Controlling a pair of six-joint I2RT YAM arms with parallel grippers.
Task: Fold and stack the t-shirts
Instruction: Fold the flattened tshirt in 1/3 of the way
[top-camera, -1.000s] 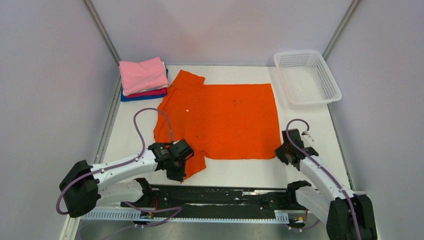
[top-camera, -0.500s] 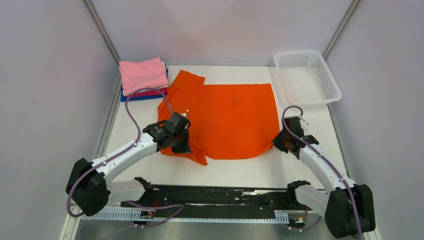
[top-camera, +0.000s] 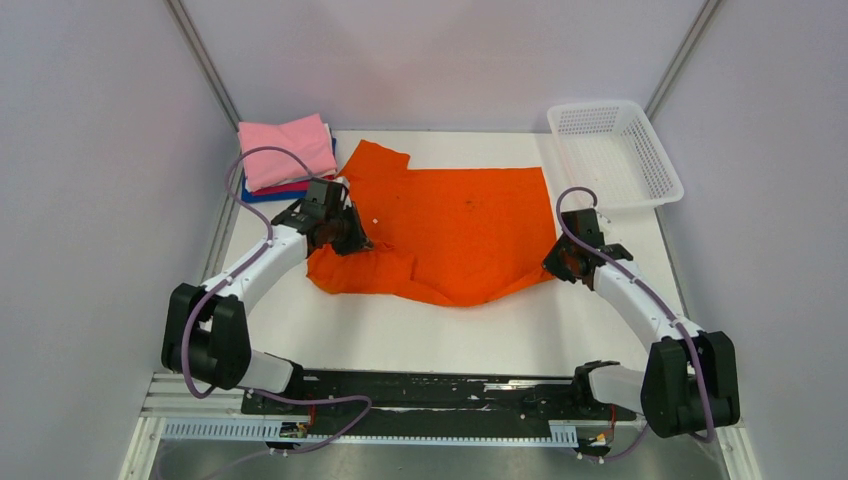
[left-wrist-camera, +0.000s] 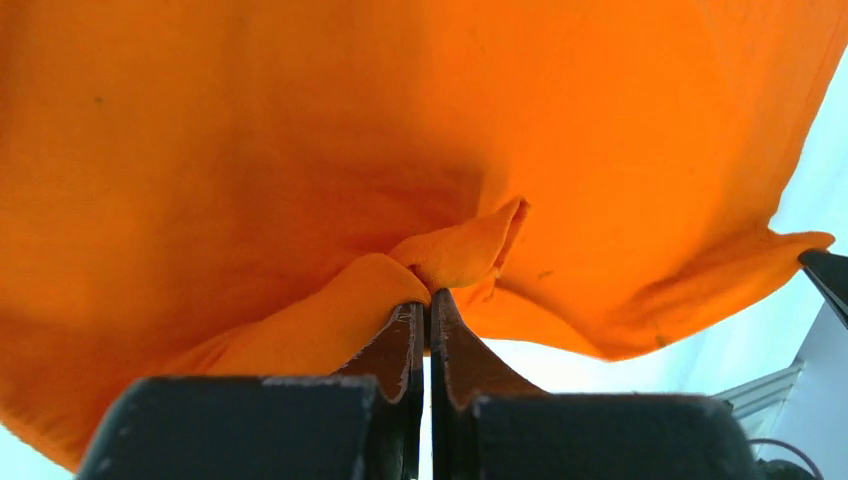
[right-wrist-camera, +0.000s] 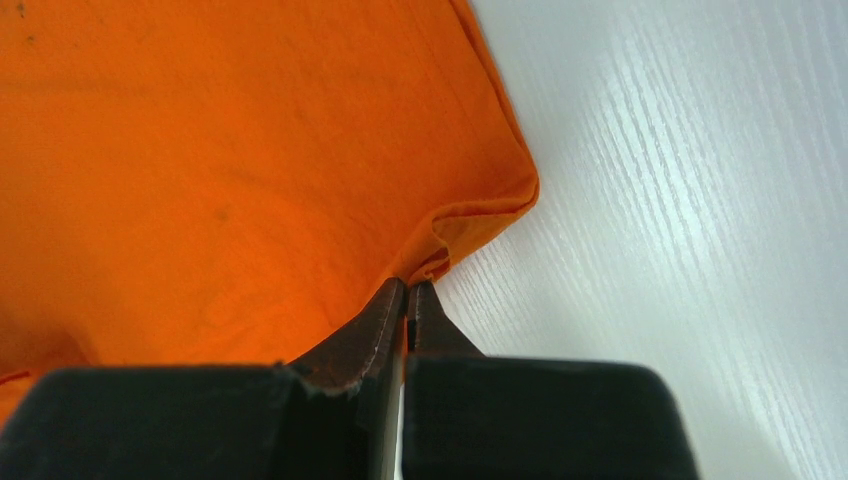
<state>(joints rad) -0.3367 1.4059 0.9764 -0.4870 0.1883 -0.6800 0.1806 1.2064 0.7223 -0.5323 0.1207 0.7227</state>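
The orange t-shirt (top-camera: 450, 225) lies across the middle of the white table, its near edge lifted and folded over towards the back. My left gripper (top-camera: 348, 236) is shut on the shirt's near-left corner (left-wrist-camera: 440, 255) and holds it above the shirt's left part. My right gripper (top-camera: 567, 262) is shut on the shirt's near-right corner (right-wrist-camera: 440, 255), low over the table. A stack of folded t-shirts (top-camera: 286, 152), pink on top with white, magenta and blue under it, sits at the back left.
A white plastic mesh basket (top-camera: 615, 155) stands at the back right corner. Grey walls close in the table on the left, back and right. A black rail (top-camera: 440, 395) runs along the near edge between the arm bases.
Both grippers have moved away from the near edge towards the back, carrying the shirt's near corners. The left one went much further, dragging the near hem up over the shirt.
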